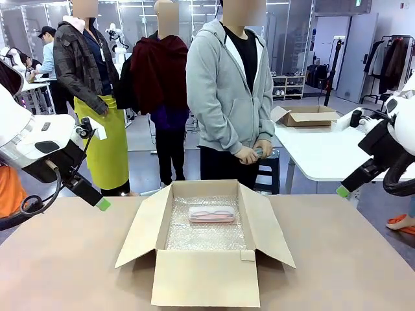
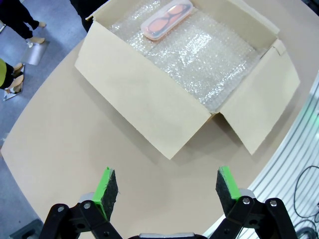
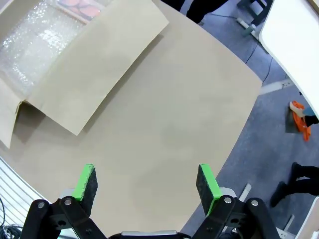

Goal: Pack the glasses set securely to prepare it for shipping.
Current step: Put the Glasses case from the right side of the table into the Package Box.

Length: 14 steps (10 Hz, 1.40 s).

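Note:
A large open cardboard box (image 1: 207, 275) stands mid-table, its floor lined with bubble wrap (image 1: 204, 233). The pale pink glasses case (image 1: 211, 214) lies flat on the wrap near the box's far wall, and is also seen from the left wrist (image 2: 167, 19) and at the right wrist view's top edge (image 3: 82, 6). Across the table, a person in a grey hoodie holds a small mint green object (image 1: 257, 153) in both hands, mostly covered by fingers. My left gripper (image 1: 100, 203) (image 2: 164, 186) hovers open left of the box. My right gripper (image 1: 342, 190) (image 3: 146, 181) hangs open to its right. Both are empty.
All the box's flaps (image 2: 144, 104) (image 3: 99, 59) are splayed outward over the brown table (image 1: 58, 259). Behind the person stands a white table (image 1: 324, 155) with a small cardboard box (image 1: 311, 116). Other people stand at the back left.

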Available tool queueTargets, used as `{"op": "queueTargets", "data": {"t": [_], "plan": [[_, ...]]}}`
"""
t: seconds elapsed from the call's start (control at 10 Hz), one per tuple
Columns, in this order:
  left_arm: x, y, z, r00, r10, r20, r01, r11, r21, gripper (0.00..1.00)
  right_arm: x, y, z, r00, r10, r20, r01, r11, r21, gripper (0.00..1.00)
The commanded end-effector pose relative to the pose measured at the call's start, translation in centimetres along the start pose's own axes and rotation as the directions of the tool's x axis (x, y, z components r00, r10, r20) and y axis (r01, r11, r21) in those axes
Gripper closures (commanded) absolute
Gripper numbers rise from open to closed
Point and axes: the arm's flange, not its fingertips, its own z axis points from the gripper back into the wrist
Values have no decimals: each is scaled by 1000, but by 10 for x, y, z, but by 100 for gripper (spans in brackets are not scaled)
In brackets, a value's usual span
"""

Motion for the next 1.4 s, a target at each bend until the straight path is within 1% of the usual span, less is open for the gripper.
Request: {"op": "queueTargets", "data": {"t": [0.0, 1.3], "plan": [[-1, 1, 1, 1000, 0, 4, 0, 1000, -5, 0, -1, 0, 0, 1000, -1, -4, 1, 1000, 3, 0], [-1, 1, 1, 1000, 0, 4, 0, 1000, -5, 0, -1, 0, 0, 1000, -1, -4, 1, 1000, 3, 0]]}}
